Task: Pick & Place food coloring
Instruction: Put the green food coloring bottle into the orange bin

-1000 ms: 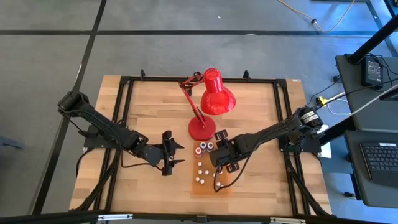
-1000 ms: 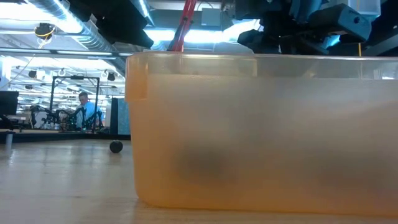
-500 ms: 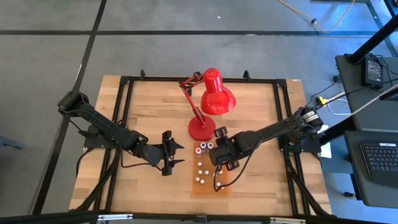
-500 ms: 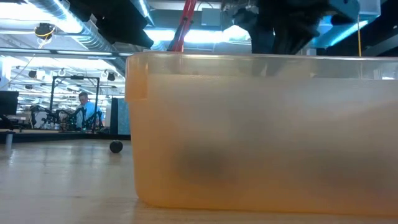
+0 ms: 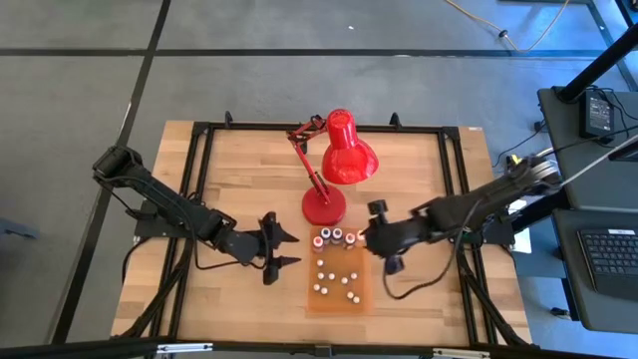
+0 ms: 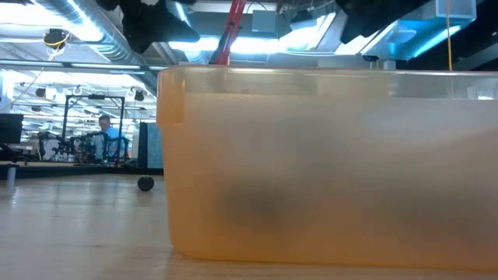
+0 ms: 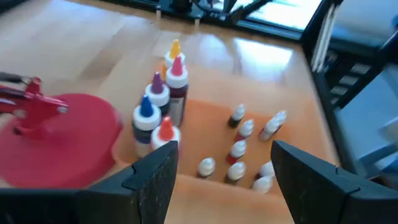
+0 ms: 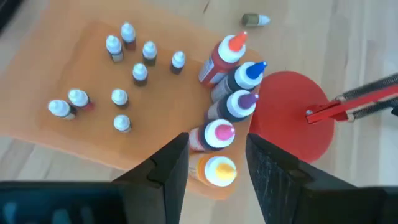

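Note:
Several tiny white-capped food coloring bottles (image 5: 334, 271) stand in a flat orange tray (image 5: 337, 304); they also show in the right wrist view (image 8: 140, 71) and the left wrist view (image 7: 238, 149). One more small bottle (image 8: 255, 20) lies on its side on the wood beyond the tray. A row of taller bottles with coloured tips (image 8: 236, 102) stands along the tray's far edge. My right gripper (image 5: 369, 239) hangs open above the right end of that row, holding nothing. My left gripper (image 5: 291, 249) is open, just left of the tray.
A red desk lamp (image 5: 339, 160) stands with its round base (image 5: 323, 207) right behind the tray's far edge, close to the tall bottles. In the low view the tray's wall (image 6: 327, 171) fills the right two thirds of the picture. Bare wood lies left and right of the tray.
My right gripper has risen and now stands off the tray's far right corner, uncovering the small bottles. My left gripper has barely moved. The bottles in the tray have stayed in place.

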